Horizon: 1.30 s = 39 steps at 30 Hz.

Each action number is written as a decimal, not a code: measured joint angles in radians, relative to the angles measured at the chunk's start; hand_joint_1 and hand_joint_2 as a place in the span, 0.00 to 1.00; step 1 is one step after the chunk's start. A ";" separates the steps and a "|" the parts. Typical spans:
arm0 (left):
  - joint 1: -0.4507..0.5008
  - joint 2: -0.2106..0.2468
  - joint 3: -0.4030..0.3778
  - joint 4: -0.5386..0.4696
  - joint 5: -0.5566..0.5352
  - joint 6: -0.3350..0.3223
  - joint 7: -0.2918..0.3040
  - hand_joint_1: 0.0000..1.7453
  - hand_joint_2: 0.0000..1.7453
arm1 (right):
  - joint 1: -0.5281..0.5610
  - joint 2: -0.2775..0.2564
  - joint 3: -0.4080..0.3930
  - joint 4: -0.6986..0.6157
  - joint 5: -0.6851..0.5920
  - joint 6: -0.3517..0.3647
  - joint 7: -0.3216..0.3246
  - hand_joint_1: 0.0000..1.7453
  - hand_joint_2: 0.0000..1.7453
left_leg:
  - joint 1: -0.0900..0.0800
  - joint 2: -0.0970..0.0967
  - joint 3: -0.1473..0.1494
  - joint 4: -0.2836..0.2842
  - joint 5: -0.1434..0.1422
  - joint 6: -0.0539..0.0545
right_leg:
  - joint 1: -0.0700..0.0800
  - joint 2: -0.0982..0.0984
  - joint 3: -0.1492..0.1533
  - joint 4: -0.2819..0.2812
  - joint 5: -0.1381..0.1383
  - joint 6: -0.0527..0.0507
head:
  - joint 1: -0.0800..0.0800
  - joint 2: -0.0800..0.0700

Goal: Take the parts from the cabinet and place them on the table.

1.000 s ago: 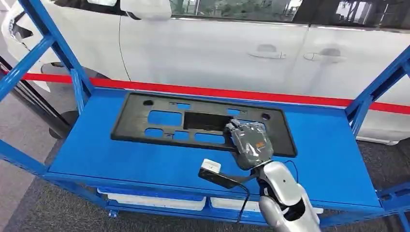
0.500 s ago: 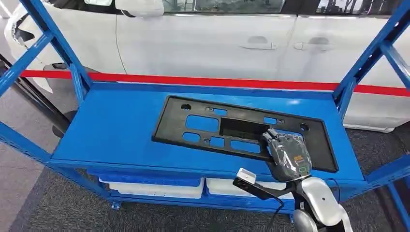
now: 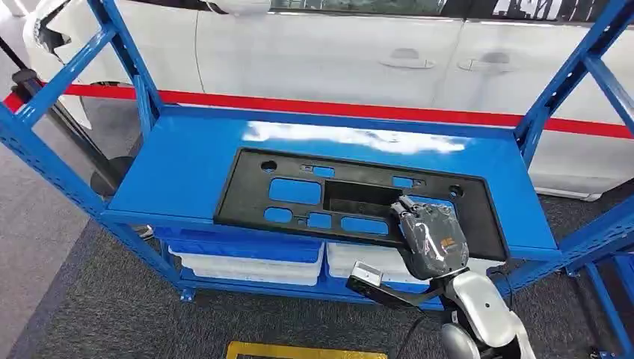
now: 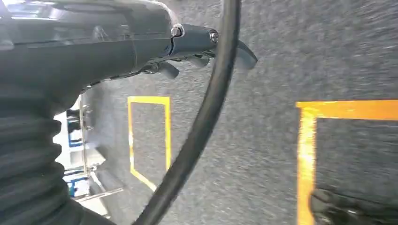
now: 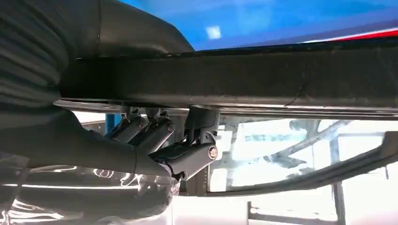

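Hanging over the grey floor (image 4: 281, 154), the left hand (image 4: 141, 47) holds nothing I can see, though whether its fingers lie apart or curled I cannot tell. To its right, the right hand (image 3: 430, 239) clamps the near edge of the black panel (image 3: 299, 194), which stretches leftward from that hand across the blue shelf (image 3: 187, 164). The step in hand is the pickup; next calls for lifting it level, clear of the cabinet.

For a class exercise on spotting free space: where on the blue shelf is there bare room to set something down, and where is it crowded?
Bare blue shelf lies left of the black panel and in a strip behind it, toward the rear edge. The front right is crowded: there the right hand grips the panel's near edge.
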 joint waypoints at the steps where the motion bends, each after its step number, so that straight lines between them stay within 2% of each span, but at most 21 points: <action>1: 0.001 0.000 -0.001 0.000 0.000 0.000 0.000 0.00 1.00 | 0.000 0.000 0.002 0.000 0.000 0.000 0.000 1.00 1.00 | -0.002 0.001 -0.018 0.001 0.012 0.001 | -0.001 0.000 -0.017 0.082 -0.046 0.004 | 0.000 0.000; 2: 0.001 0.000 -0.001 0.000 0.000 0.000 0.000 0.00 1.00 | 0.000 0.000 0.002 0.000 0.000 0.000 0.000 1.00 1.00 | -0.003 0.001 -0.034 0.004 0.023 0.001 | -0.001 0.000 -0.024 0.138 -0.057 0.005 | 0.000 0.000; 4: 0.000 0.000 -0.005 0.000 0.000 0.000 0.000 0.00 1.00 | 0.000 0.000 0.002 0.000 0.000 0.000 0.000 1.00 1.00 | -0.004 0.001 -0.070 0.014 0.042 -0.001 | -0.001 0.000 0.012 0.143 0.001 0.004 | 0.000 0.000; 6: 0.000 0.000 -0.010 0.000 0.002 0.000 0.000 0.00 1.00 | -0.002 0.000 0.004 0.000 0.000 0.000 0.003 1.00 1.00 | -0.006 0.000 -0.102 0.026 0.059 -0.005 | 0.000 0.000 0.120 0.012 0.061 -0.006 | 0.000 0.000; 8: 0.000 0.000 -0.010 0.000 0.008 0.000 -0.002 0.00 1.00 | -0.010 0.000 0.008 0.000 0.000 0.000 0.008 1.00 1.00 | -0.011 -0.002 -0.118 0.039 0.072 -0.015 | 0.009 0.001 0.243 -0.174 0.005 -0.020 | -0.001 0.000; 12: 0.005 0.006 -0.011 0.001 0.024 0.000 -0.006 0.00 1.00 | -0.018 0.000 0.018 0.001 0.002 0.001 0.017 1.00 1.00 | -0.012 -0.003 -0.126 0.025 0.113 -0.041 | 0.008 -0.001 0.218 -0.181 0.039 -0.043 | 0.000 0.000; 14: 0.004 0.007 -0.011 0.002 0.029 -0.001 -0.006 0.00 1.00 | -0.024 0.000 0.024 0.003 0.002 0.002 0.018 1.00 1.00 | -0.003 -0.006 -0.150 0.079 0.017 -0.050 | 0.004 -0.007 0.192 -0.181 0.063 -0.055 | -0.001 0.000; 16: 0.004 0.010 -0.011 0.003 0.034 -0.002 -0.005 0.00 1.00 | -0.028 0.000 0.031 0.004 0.002 0.002 0.021 1.00 1.00 | 0.000 -0.006 -0.182 0.230 -0.113 -0.059 | 0.005 -0.008 0.157 -0.177 0.089 -0.060 | 0.000 0.000; 18: 0.003 0.012 -0.011 0.003 0.038 -0.004 -0.005 0.00 1.00 | -0.029 0.000 0.033 0.006 0.002 0.001 0.023 1.00 1.00 | 0.000 -0.006 -0.186 0.332 -0.120 -0.062 | 0.006 -0.008 0.117 -0.170 0.114 -0.059 | 0.000 0.000; 19: 0.003 0.013 -0.011 0.003 0.041 -0.004 -0.005 0.00 1.00 | -0.029 0.000 0.033 0.006 0.002 0.001 0.024 1.00 1.00 | 0.000 -0.006 -0.165 0.329 -0.082 -0.062 | 0.006 -0.009 0.098 -0.165 0.125 -0.057 | 0.000 0.000; 21: 0.003 0.015 -0.011 0.003 0.046 -0.004 -0.008 0.00 1.00 | -0.030 0.000 0.033 0.006 0.002 0.001 0.029 1.00 1.00 | 0.000 -0.006 -0.064 0.219 -0.009 -0.056 | 0.006 -0.009 0.060 -0.152 0.145 -0.052 | 0.000 0.000; 22: 0.001 0.016 -0.011 0.003 0.047 -0.004 -0.008 0.00 1.00 | -0.033 0.000 0.033 0.006 0.002 0.001 0.031 1.00 1.00 | 0.000 -0.007 0.005 0.129 -0.021 -0.052 | 0.006 -0.009 0.049 -0.146 0.153 -0.049 | -0.001 0.000; 23: -0.002 0.019 -0.011 0.003 0.048 -0.004 -0.008 0.00 1.00 | -0.034 0.000 0.033 0.005 0.002 0.001 0.031 1.00 1.00 | -0.006 -0.008 0.075 0.019 -0.077 -0.046 | 0.012 -0.008 0.041 -0.140 0.160 -0.043 | -0.001 0.000; 27: 0.000 0.023 -0.011 0.003 0.054 -0.004 -0.009 0.00 1.00 | -0.043 0.001 0.034 0.006 0.002 0.001 0.031 1.00 1.00 | -0.006 -0.011 0.054 -0.002 -0.048 -0.019 | 0.011 -0.009 0.040 -0.155 0.206 -0.021 | 0.000 0.000; 28: -0.002 0.022 -0.011 0.003 0.055 -0.004 -0.010 0.00 1.00 | -0.042 0.001 0.034 0.006 0.002 0.001 0.031 1.00 1.00 | -0.001 -0.002 0.045 -0.004 -0.032 -0.012 | 0.005 -0.002 0.031 -0.144 0.178 -0.017 | 0.000 0.000; 31: -0.002 0.023 -0.011 0.003 0.060 -0.005 -0.013 0.00 1.00 | -0.046 0.001 0.034 0.006 0.000 0.002 0.032 1.00 1.00 | -0.002 0.000 -0.006 -0.002 0.007 0.004 | -0.001 0.001 -0.023 0.034 -0.014 -0.007 | 0.000 0.000; 32: -0.002 0.023 -0.011 0.003 0.063 -0.005 -0.014 0.00 1.00 | -0.047 0.001 0.034 0.007 -0.001 0.002 0.032 1.00 1.00 | -0.002 0.000 -0.026 0.000 0.022 0.003 | -0.001 0.001 -0.036 0.108 -0.046 -0.003 | 0.000 0.000; 33: -0.002 0.023 -0.011 0.003 0.066 -0.006 -0.016 0.00 1.00 | -0.049 0.001 0.034 0.009 -0.002 0.003 0.034 1.00 1.00 | -0.003 0.000 -0.045 0.002 0.035 0.001 | -0.002 0.001 -0.038 0.157 -0.041 -0.001 | 0.000 0.000; 36: -0.003 0.023 -0.011 0.003 0.076 -0.008 -0.021 0.00 1.00 | -0.057 0.003 0.034 0.011 -0.002 0.012 0.036 1.00 1.00 | -0.003 0.000 -0.102 0.016 0.067 -0.006 | -0.006 0.001 0.065 0.084 0.071 -0.002 | 0.000 0.000; 37: -0.003 0.023 -0.011 0.003 0.079 -0.008 -0.024 0.00 1.00 | -0.063 0.003 0.034 0.011 -0.002 0.018 0.037 1.00 1.00 | -0.002 -0.001 -0.117 0.024 0.076 -0.010 | -0.006 0.001 0.140 -0.010 0.077 -0.007 | 0.000 0.000; 39: -0.002 0.023 -0.011 0.003 0.089 -0.009 -0.029 0.00 1.00 | -0.080 0.006 0.037 0.010 -0.002 0.027 0.039 1.00 1.00 | -0.007 -0.001 -0.129 0.035 0.088 -0.022 | 0.000 0.004 0.250 -0.179 -0.001 -0.016 | -0.001 0.000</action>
